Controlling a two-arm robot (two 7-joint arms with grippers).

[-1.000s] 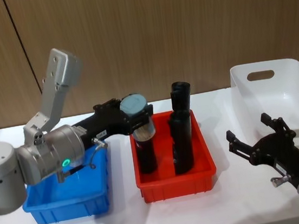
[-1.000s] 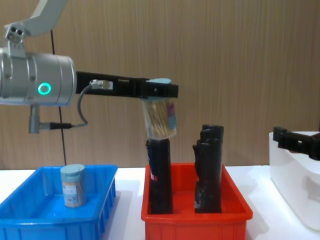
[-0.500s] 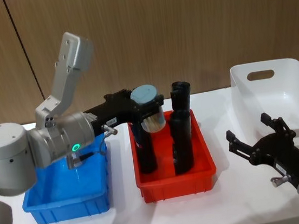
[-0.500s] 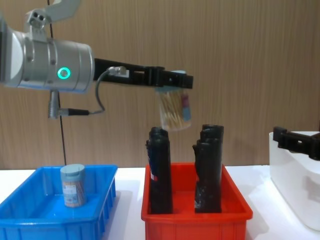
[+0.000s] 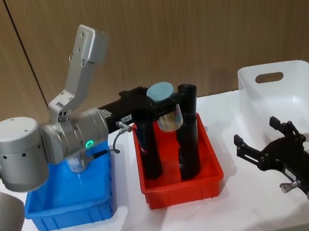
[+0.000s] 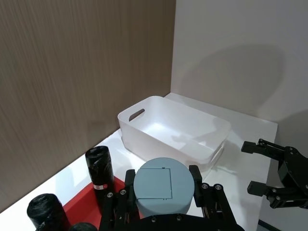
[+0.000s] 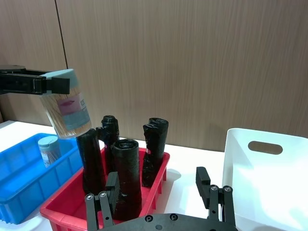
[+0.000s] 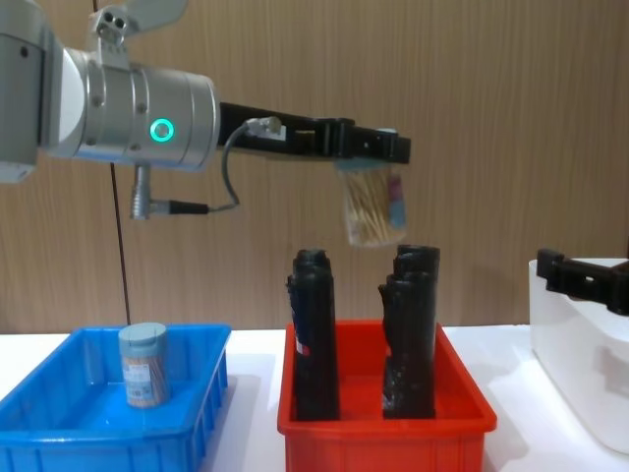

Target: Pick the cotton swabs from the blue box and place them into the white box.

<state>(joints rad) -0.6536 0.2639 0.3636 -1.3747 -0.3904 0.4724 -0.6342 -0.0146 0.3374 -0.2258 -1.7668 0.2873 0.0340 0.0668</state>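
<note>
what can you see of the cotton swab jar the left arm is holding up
The cotton swab jar is a clear plastic cylinder with a pale grey-blue lid, packed with tan-white sticks and bearing a coloured label. It hangs slightly tilted above the black rolls in the red bin, clamped at its lid by the left end effector.

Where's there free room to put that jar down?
Tall translucent white bin, by the right gripper: empty inside. Shallow blue plastic bin: bare floor beside its one lidded jar. Red bin under the left gripper: crowded with black rolls.
</note>
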